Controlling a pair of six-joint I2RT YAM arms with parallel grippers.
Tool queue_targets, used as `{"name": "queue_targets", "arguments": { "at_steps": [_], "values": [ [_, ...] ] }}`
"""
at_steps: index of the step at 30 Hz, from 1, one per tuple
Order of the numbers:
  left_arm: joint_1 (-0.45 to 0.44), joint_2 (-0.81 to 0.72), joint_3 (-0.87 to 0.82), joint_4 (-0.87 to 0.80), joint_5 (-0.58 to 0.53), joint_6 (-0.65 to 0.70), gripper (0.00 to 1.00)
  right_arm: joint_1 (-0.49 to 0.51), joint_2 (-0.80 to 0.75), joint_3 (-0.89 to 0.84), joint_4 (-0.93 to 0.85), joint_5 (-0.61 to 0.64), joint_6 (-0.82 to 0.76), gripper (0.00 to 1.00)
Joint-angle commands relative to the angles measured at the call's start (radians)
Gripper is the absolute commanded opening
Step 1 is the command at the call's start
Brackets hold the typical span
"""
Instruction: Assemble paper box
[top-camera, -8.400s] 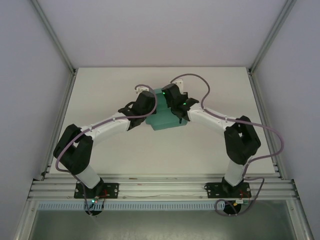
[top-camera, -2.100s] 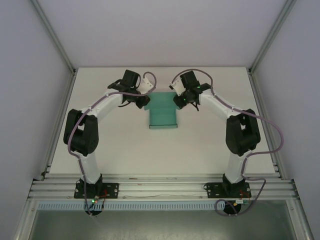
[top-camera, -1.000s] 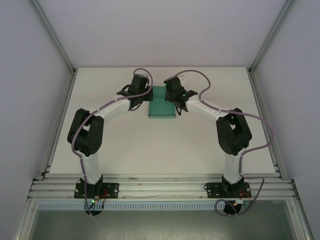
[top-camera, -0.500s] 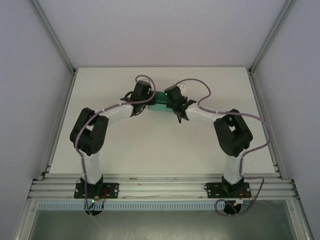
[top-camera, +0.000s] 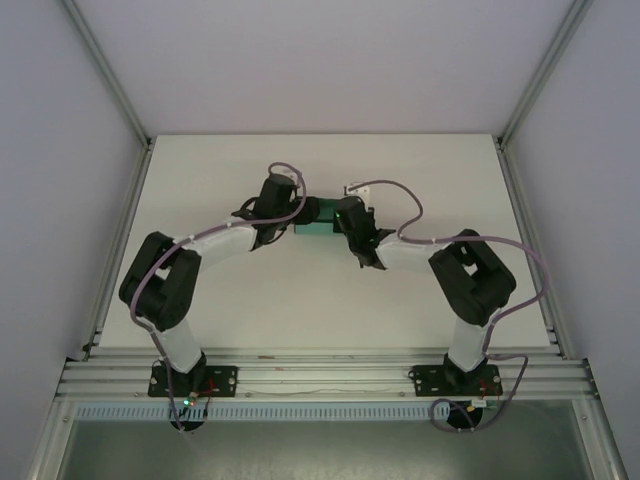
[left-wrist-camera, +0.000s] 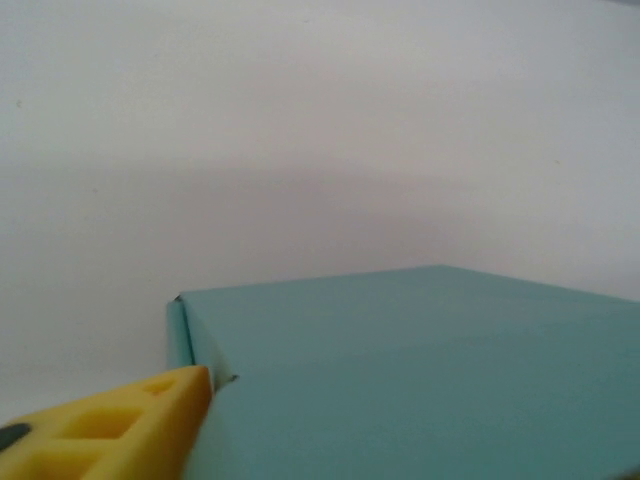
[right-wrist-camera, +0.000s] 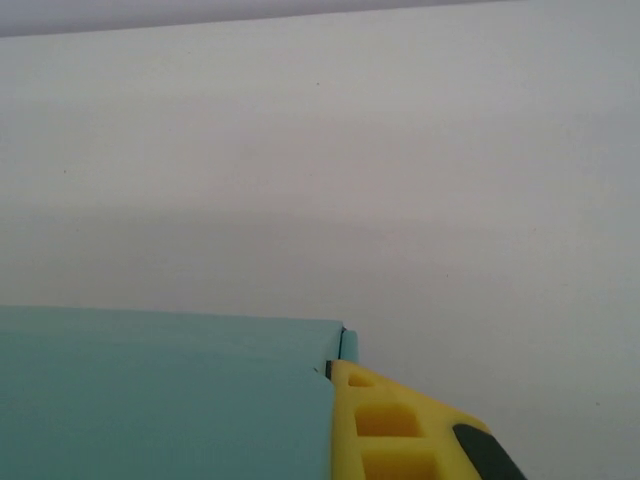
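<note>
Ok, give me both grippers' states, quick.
Left gripper: open; it sits at the paper box corner.
Right gripper: closed, beside the box edge; whether it holds anything cannot be told.

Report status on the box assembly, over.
Right gripper shut, finger against the paper box edge. Left gripper at its opposite side, jaws open. Box folded low, lid raised, on the table. Nothing in the way.

Left arm (top-camera: 165, 290), right arm (top-camera: 470, 285): white link tubes, bulky black joint housings. Mauve-grey cable (top-camera: 541, 285) loops along each. Black base plates (top-camera: 195, 379), red wiring, green light (top-camera: 188, 403). Fingers (left-wrist-camera: 170, 400) yellow, square moulded recesses, black insert.
</note>
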Motion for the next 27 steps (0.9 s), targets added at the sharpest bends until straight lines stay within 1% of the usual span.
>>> {"name": "queue_targets", "arguments": {
  "at_steps": [1, 2, 5, 8, 9, 12, 15, 17, 18, 21, 22, 25, 27],
  "values": [
    [-0.005, -0.087, 0.019, -0.075, -0.011, 0.011, 0.87, 0.026, -0.015, -0.026, -0.001, 0.007, -0.05, 0.08],
    [-0.004, -0.099, 0.026, -0.105, -0.03, 0.006, 1.0, 0.03, -0.016, -0.028, 0.004, 0.008, -0.065, 0.08],
    [-0.004, -0.121, 0.066, -0.221, -0.104, -0.022, 1.0, 0.038, -0.018, -0.038, 0.024, 0.025, -0.091, 0.09],
    [0.007, -0.132, 0.116, -0.311, -0.149, -0.065, 1.0, 0.039, -0.015, -0.038, 0.026, 0.03, -0.093, 0.09],
    [0.015, -0.133, 0.13, -0.332, -0.147, -0.076, 1.0, 0.042, -0.012, -0.041, 0.031, 0.036, -0.094, 0.09],
    [0.053, -0.141, 0.153, -0.363, -0.116, -0.123, 1.0, 0.052, -0.007, -0.042, 0.04, 0.059, -0.113, 0.09],
    [0.105, -0.149, 0.146, -0.328, -0.025, -0.135, 1.0, 0.06, 0.004, -0.039, 0.046, 0.073, -0.137, 0.09],
    [0.129, -0.159, 0.138, -0.29, 0.054, -0.129, 1.0, 0.062, 0.013, -0.033, 0.04, 0.085, -0.136, 0.09],
    [0.134, -0.164, 0.136, -0.277, 0.076, -0.122, 1.0, 0.062, 0.017, -0.032, 0.039, 0.088, -0.137, 0.09],
    [0.14, -0.163, 0.143, -0.286, 0.044, -0.122, 1.0, 0.063, 0.016, -0.041, 0.053, 0.08, -0.139, 0.1],
    [0.145, -0.152, 0.149, -0.296, 0.044, -0.129, 1.0, 0.065, 0.014, -0.047, 0.057, 0.078, -0.137, 0.12],
    [0.16, -0.1, 0.16, -0.331, 0.059, -0.151, 1.0, 0.065, 0.009, -0.051, 0.055, 0.07, -0.133, 0.17],
    [0.162, -0.064, 0.157, -0.335, 0.076, -0.151, 0.99, 0.067, 0.003, -0.056, 0.053, 0.062, -0.128, 0.17]
  ]
}}
